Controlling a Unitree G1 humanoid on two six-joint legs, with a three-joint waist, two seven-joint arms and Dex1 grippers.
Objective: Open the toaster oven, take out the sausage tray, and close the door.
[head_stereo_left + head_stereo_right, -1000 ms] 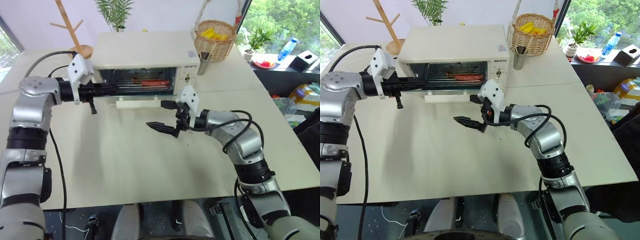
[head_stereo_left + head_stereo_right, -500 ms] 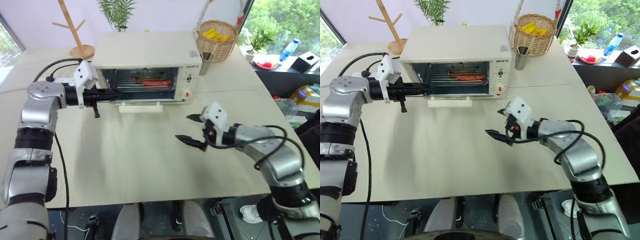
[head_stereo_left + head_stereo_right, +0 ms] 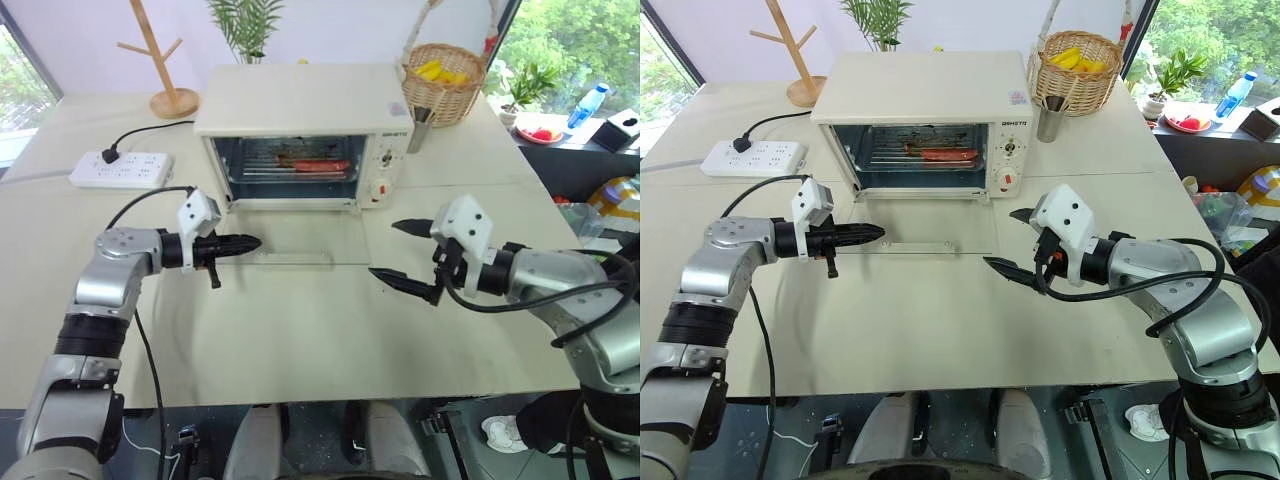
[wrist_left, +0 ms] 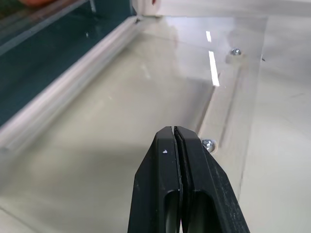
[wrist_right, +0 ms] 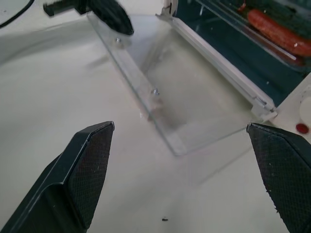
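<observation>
Swung down flat onto the tabletop point(image 3: 300, 340) since a second ago: the door point(image 3: 300, 238), glass panel now lying level in front of the oven point(image 3: 305, 110), handle point(image 3: 292, 259) along its near edge. Pulled away to the right of the door, clear of it: the right claw point(image 3: 403, 255), fingers spread wide, nothing between them. Lowered to the door's left near corner: the left claw point(image 3: 243, 243), fingers point(image 4: 181, 194) pressed together, tips just above the handle end, holding nothing. Inside the open oven, on the wire rack: the tray point(image 3: 930, 155) with a red sausage point(image 3: 948, 154), well apart from both claws. Behind and to the right of the oven: a wicker basket point(image 3: 443, 85) with a metal cup point(image 3: 416, 131) beside it. Off to the left: a white power strip point(image 3: 121, 168) and a wooden stand point(image 3: 165, 75).
</observation>
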